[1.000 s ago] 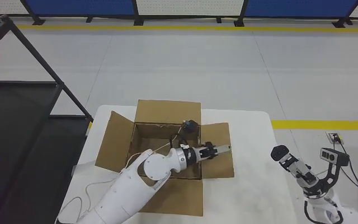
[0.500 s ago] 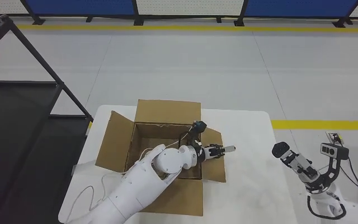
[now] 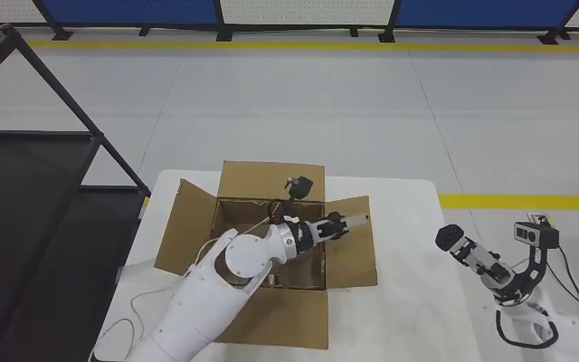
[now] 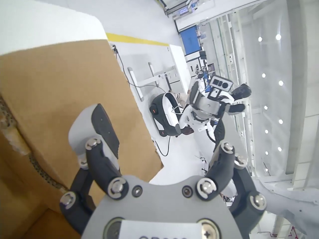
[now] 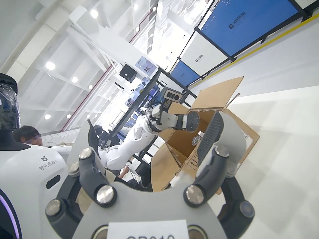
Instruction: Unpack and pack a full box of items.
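The left gripper hangs over the right flap of the box, its fingers spread with nothing between them; the flap's cardboard lies just beside one finger. The box sits open on the counter, and its cavity lies back along the arm from those fingers, so I judge a reach for any item calls for drawing back and down (the contents are hidden beneath the arm). The right gripper, fingers likewise apart and empty, hangs well apart past the counter's edge, leaving the left nearer.
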Robot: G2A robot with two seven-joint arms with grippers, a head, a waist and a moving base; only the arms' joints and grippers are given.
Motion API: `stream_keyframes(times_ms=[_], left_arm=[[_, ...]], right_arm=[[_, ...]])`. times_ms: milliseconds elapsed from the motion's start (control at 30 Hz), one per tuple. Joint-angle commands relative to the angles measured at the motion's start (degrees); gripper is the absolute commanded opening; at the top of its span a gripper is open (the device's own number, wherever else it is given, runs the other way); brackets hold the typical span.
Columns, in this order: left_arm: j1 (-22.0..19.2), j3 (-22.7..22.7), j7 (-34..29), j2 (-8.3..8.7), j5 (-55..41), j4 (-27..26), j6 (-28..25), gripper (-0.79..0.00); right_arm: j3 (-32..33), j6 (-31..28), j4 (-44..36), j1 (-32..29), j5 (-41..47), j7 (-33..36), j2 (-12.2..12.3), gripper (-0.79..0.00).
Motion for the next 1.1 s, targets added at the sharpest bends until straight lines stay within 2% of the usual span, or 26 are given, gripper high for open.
stream_keyframes(times_ms=[0, 167, 300, 500, 600, 700, 767, 1067], left_arm=[[5.3, -7.2, -1.3, 2.15, 2.2, -7.7, 0.4, 0.0], [20.3, -24.4, -4.5, 6.16, 5.7, -25.5, 2.1, 0.0], [32.1, -38.3, -5.2, 7.9, 4.0, -34.9, 1.0, 0.0], [46.0, -56.0, -4.7, 8.87, -3.0, -38.9, -3.9, 0.0], [51.6, -62.5, -4.3, 8.89, -7.8, -38.2, -7.0, 0.0], [56.2, -66.9, -4.3, 8.7, -14.1, -36.5, -10.2, 0.0], [58.7, -68.7, -5.7, 8.57, -18.9, -35.7, -12.4, 0.0], [58.7, -68.7, -5.7, 8.57, -18.9, -35.7, -12.4, 0.0]], right_arm=[[-0.7, 1.6, -1.9, 1.0, -3.1, -0.8, 0.0, 0.0], [-5.4, 7.5, -7.9, 4.8, -15.2, -5.9, -0.4, 0.0], [-12.2, 13.4, -12.2, 9.5, -26.7, -9.6, -1.1, 0.0], [-27.0, 22.1, -13.3, 19.6, -42.7, -12.7, -3.2, 0.0], [-34.4, 23.5, -10.9, 25.2, -45.4, -11.8, -4.7, 0.0], [-40.5, 26.9, -7.4, 30.1, -48.1, -13.4, -6.5, 0.0], [-41.4, 28.1, -6.5, 31.0, -48.0, -14.4, -6.9, 0.0], [-41.4, 28.1, -6.5, 31.0, -48.0, -14.4, -6.9, 0.0]])
